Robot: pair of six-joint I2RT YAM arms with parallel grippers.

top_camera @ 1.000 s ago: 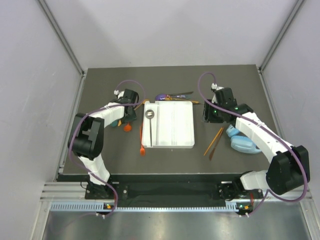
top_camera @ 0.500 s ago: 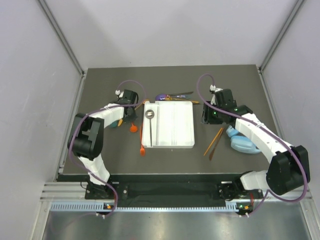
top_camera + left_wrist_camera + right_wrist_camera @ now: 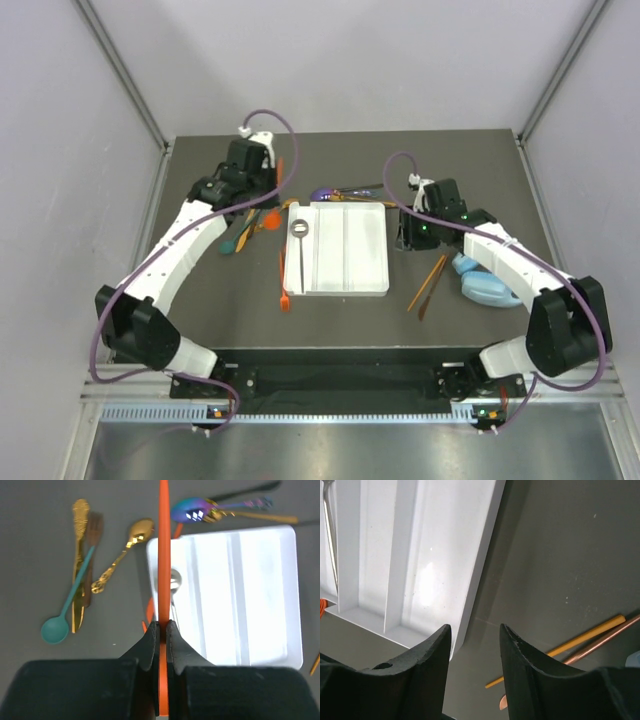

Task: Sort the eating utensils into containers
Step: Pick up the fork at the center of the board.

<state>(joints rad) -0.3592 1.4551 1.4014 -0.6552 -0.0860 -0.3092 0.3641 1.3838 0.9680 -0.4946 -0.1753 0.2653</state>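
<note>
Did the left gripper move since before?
Yes. The left gripper, shut on an orange utensil, moved backward: from beside the tray's left edge to near its far-left corner.

The white tray [image 3: 270, 595] is smooth, glossy plastic. The gold spoon [image 3: 139, 531] and iridescent purple spoon [image 3: 192, 510] gleam like polished metal. The teal spoon [image 3: 54, 630] and orange utensil [image 3: 163, 555] look like matt plastic; the dark surface [image 3: 40, 540] is matt.

Light-blue headphones [image 3: 486, 284] lie on the counter [image 3: 340, 320], on its right side towards the near edge. The counter surface is dark grey and matte. Pale panels [image 3: 350, 60] enclose the counter at the back, left and right. Grey metal corner posts [image 3: 122, 75] join the panels. A silver metal rail [image 3: 120, 382] runs along the near edge.
</note>
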